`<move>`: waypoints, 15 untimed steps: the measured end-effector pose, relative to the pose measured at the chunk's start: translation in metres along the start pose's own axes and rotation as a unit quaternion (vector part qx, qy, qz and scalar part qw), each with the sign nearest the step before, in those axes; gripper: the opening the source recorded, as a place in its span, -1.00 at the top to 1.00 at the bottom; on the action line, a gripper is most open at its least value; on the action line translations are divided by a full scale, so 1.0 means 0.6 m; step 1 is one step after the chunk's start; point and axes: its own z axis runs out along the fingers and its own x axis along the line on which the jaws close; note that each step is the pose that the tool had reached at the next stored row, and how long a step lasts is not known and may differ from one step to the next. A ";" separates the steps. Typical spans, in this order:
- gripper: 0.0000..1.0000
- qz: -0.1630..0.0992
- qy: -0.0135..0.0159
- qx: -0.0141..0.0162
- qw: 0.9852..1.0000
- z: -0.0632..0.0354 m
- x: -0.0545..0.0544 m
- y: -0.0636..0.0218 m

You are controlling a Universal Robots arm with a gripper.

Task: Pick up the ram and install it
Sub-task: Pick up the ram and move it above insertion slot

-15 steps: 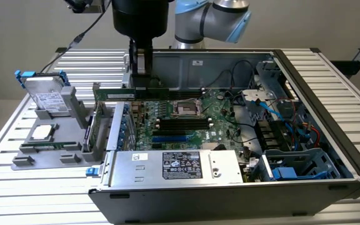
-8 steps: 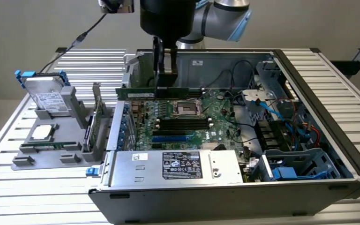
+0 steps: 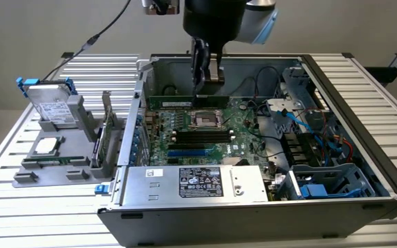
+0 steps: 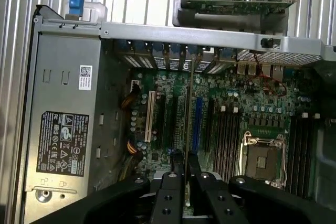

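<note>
Slatted metal counter (image 3: 5, 222) carries open computer case (image 3: 254, 222); end effector (image 3: 202, 93) clamped on ram (image 3: 174, 102), held level over motherboard (image 3: 237, 132).

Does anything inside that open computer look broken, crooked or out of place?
Nothing stands out. The claw holds the ram roughly level above the motherboard, not in a slot, and nothing looks damaged.

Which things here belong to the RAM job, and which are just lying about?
Job in hand:
the ram, gripped in the hand
memory slots on the motherboard

Lying about:
hard drive
processor chip
expansion card
power supply
</note>
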 end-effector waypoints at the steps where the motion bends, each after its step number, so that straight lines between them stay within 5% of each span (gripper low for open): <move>1: 0.73 0.000 0.000 0.000 1.000 0.000 0.000 -0.008; 11: 0.73 0.000 -0.001 0.000 1.000 -0.002 0.002 -0.083; 15: 0.73 0.000 -0.001 0.000 1.000 0.007 -0.014 -0.101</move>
